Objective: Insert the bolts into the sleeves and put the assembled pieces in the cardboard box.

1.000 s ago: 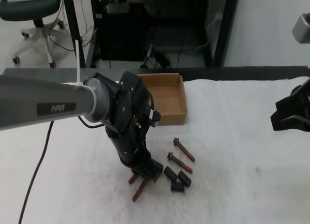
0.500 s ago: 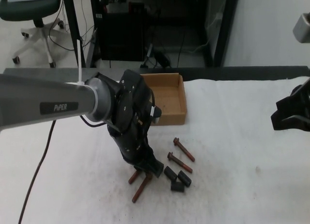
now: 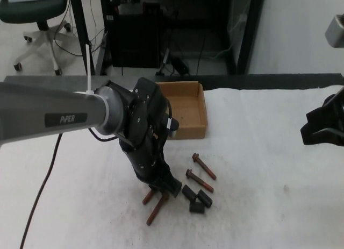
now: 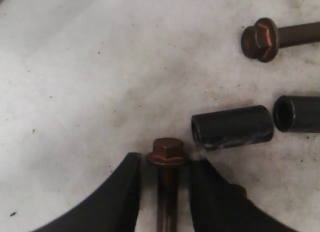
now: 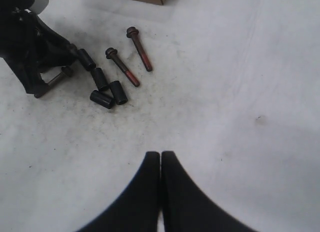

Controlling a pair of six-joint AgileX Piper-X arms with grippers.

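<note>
My left gripper (image 3: pixel 164 191) (image 4: pixel 166 161) is down at the cloth, open, its jaws on either side of a rusty bolt (image 4: pixel 167 192) without touching it. That bolt (image 3: pixel 156 208) lies beside a second bolt (image 3: pixel 147 197). A black sleeve (image 4: pixel 232 128) lies just past the bolt's head, with another sleeve (image 4: pixel 297 113) and a bolt (image 4: pixel 265 39) beyond. Two more bolts (image 3: pixel 204 166) (image 3: pixel 199 180) and three sleeves (image 3: pixel 196 200) lie right of the gripper. My right gripper (image 5: pixel 160 162) is shut and empty, held above the cloth at the right side (image 3: pixel 322 122). The cardboard box (image 3: pixel 188 133) stands behind the left arm.
White cloth (image 3: pixel 269 168) covers the bench, with open room between the bolts and the right arm. In the right wrist view the left gripper (image 5: pixel 42 66) stands beside the sleeves (image 5: pixel 105 86). Behind the bench are a dark rack and an office chair (image 3: pixel 37 12).
The left gripper shifted slightly up and right over the bolts a second ago and has kept still since. The right arm has not moved.
</note>
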